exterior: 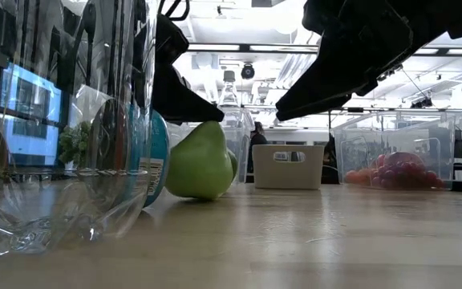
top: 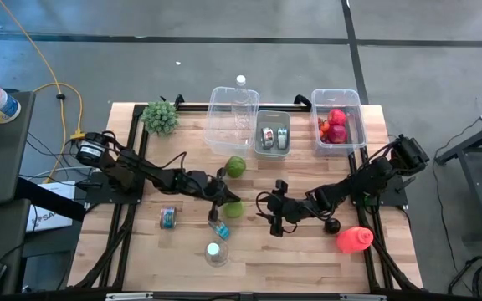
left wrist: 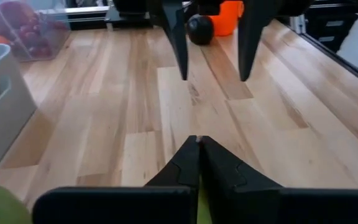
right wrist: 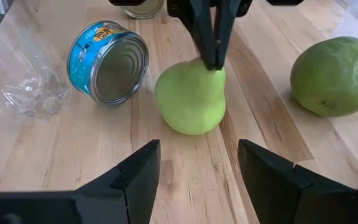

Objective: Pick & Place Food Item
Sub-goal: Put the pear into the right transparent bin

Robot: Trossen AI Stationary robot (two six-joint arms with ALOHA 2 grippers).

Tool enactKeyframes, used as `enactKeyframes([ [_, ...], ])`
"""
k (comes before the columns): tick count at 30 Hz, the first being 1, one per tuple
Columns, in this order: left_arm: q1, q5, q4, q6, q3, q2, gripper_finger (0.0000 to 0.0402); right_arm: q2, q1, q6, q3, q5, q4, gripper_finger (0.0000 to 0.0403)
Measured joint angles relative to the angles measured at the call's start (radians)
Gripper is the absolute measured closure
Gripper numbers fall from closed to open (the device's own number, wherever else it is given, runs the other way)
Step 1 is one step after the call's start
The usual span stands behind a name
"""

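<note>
From above, a wooden table [top: 308, 251] is seen with both dark arms reaching toward its middle. The left gripper [top: 222, 199] is placed right at a green pear [top: 234, 209], which lies on the bare boards near the table's centre. A second, rounder green fruit [top: 236, 166] lies just beyond it. The right gripper [top: 276, 216] is held near the pear on its other side, apart from it. Along the far edge are set a clear bin holding a clear bottle, a small grey bin [top: 272, 134] and a clear bin of red fruit [top: 338, 122].

At table height, the pear [exterior: 201, 162] is seen resting on the wood, not raised, with the left arm's dark tip coming down onto its top.

From the left wrist, the left fingers [left wrist: 188, 162] are seen pressed together to a point, with only a sliver of green beneath them.

From the right wrist, the left gripper's fingers [right wrist: 211, 34] are seen pinched shut on the very top of the pear [right wrist: 190, 99], beside a blue can [right wrist: 107, 61]. The right gripper's own jaws are spread about half wide and hold nothing.

The task is judged to be at its start: the pear is gripped at its tip but not lifted. Lifting, carrying and placing are all left, and no destination is indicated.
</note>
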Motion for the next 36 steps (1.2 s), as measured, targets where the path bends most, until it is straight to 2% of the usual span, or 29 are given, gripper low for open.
enactKeyframes([
  [6, 0.000, -0.008, 0.006, 0.008, 0.014, -0.048, 0.0400, 0.000, 0.000, 0.042, 0.000, 0.040, 0.048, 0.0198],
  [11, 0.000, -0.096, 0.028, 0.007, 0.021, -0.092, 0.0400, 0.000, -0.001, 0.021, 0.000, 0.092, 0.122, 0.0198],
  [17, 0.000, -0.102, 0.050, 0.025, 0.022, -0.102, 0.0401, 0.000, 0.000, -0.014, 0.000, 0.083, 0.197, 0.0198],
  [25, 0.000, -0.101, 0.051, 0.025, 0.022, -0.102, 0.0401, 0.000, 0.000, -0.031, 0.000, 0.101, 0.182, 0.0198],
  [28, 0.000, -0.100, 0.051, 0.025, 0.022, -0.102, 0.0401, 0.000, -0.001, -0.047, 0.000, 0.055, 0.185, 0.0198],
  [32, 0.000, -0.100, 0.051, 0.024, 0.022, -0.102, 0.0401, 0.000, -0.002, -0.049, 0.000, 0.055, 0.187, 0.0183],
  [36, 0.000, -0.100, 0.044, 0.022, 0.022, -0.102, 0.0401, 0.000, -0.003, -0.055, 0.000, 0.058, 0.187, 0.0145],
])
